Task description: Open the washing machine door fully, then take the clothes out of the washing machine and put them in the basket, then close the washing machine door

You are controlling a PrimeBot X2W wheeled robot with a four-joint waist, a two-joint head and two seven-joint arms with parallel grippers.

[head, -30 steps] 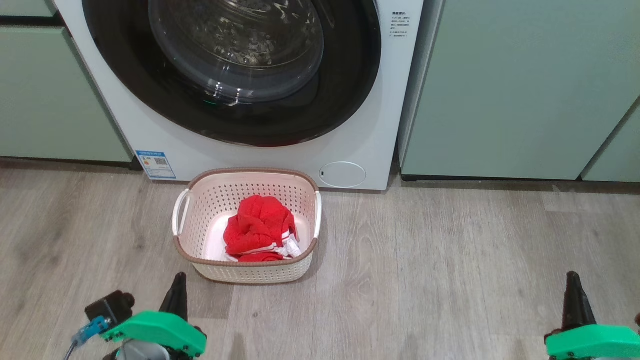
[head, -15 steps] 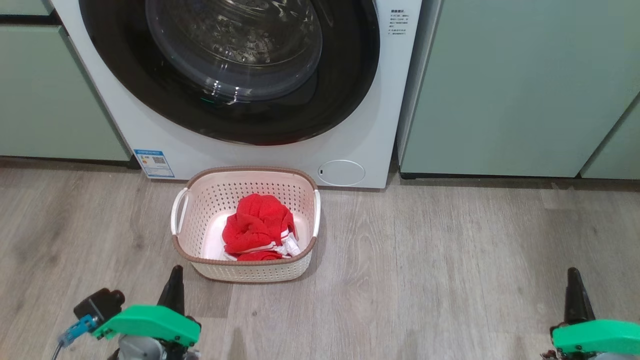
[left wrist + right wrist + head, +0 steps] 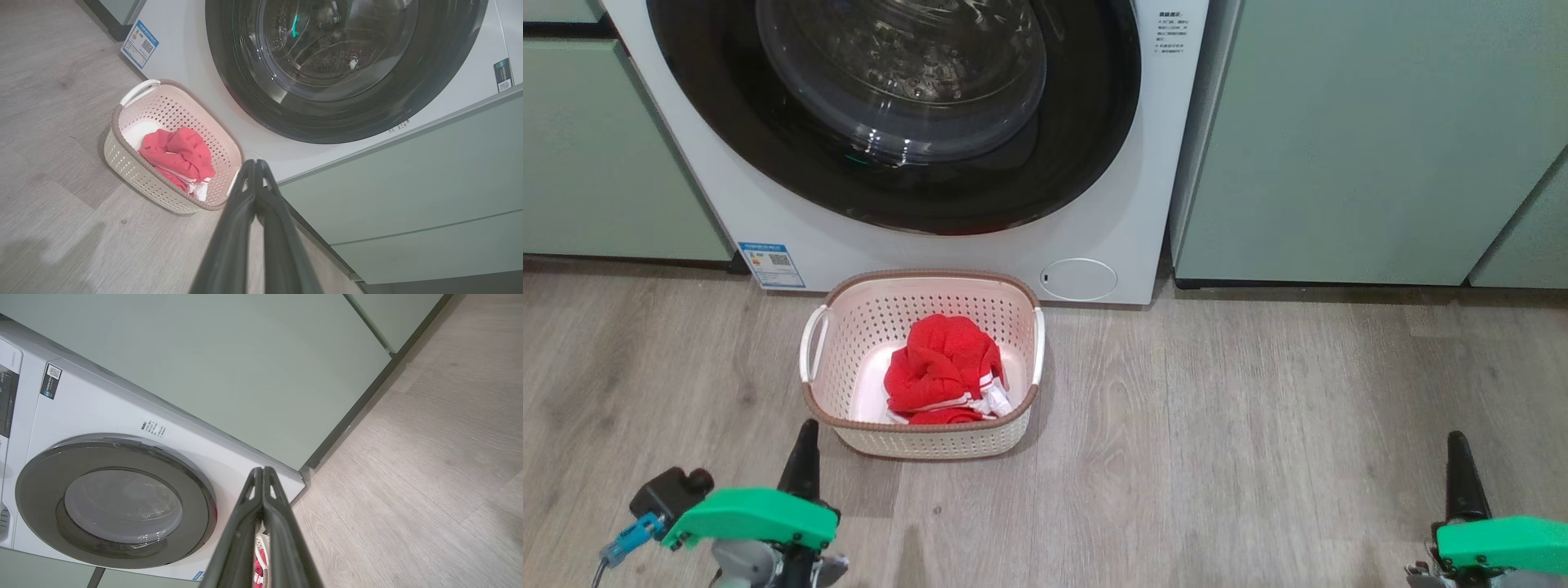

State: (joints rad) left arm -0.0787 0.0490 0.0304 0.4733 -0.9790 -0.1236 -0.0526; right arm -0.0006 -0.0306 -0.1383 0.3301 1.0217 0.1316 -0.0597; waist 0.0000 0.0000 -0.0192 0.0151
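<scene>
Red clothes [image 3: 943, 371] lie in basket [image 3: 923, 274] on wood floor [image 3: 1258, 408], just in front of washing machine [image 3: 1094, 204]. The washing machine door [image 3: 1086, 122] sits closed vs front panel. At bottom, left gripper [image 3: 805, 441] & right gripper [image 3: 1458, 447]: fingers pressed together, holding nothing.

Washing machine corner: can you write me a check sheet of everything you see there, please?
Surface: grey wood-pattern floor.
Job's things: white washing machine, its round black-rimmed door looks shut; red clothes lie inside the cream basket, which stands on the floor in front of the machine.
Clutter: nothing seen.
Pincers: left pincer shut, holding nothing; right pincer shut, holding nothing; both apart from the basket.
Cables: a thin wire with a blue plug beside the left pincer's green mount.
Surroundings: pale green cabinets on both sides of the machine; blue sticker and small round hatch on its front.
</scene>
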